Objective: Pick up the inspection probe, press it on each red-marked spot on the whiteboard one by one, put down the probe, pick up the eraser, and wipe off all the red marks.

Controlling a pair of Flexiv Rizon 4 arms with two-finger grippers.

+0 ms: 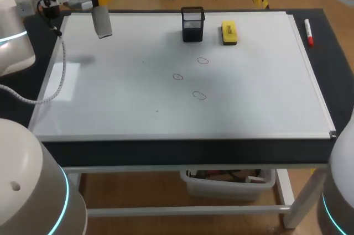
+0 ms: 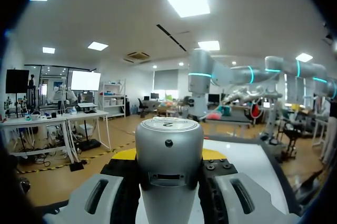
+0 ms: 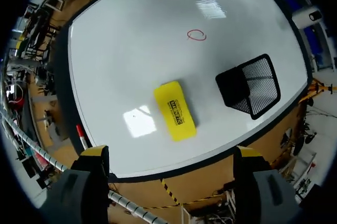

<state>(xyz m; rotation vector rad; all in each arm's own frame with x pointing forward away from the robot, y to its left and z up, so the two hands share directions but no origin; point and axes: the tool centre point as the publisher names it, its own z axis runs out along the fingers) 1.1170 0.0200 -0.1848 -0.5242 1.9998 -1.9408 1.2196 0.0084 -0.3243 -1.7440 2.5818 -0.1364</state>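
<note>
**Probe (image 1: 103,24) pinched in the left tool (image 1: 101,0)**

Head view: it hangs under the tool above the whiteboard's (image 1: 249,97) far left corner, long axis near upright.
Left wrist view: both fingers clamp its sides.
Right wrist view: the right tool (image 3: 172,154) is spread above the eraser (image 3: 175,110).

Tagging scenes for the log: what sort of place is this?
Probably a robot lab bench: a whiteboard lying flat with red marks, an eraser, and a probe in the left gripper.
</note>
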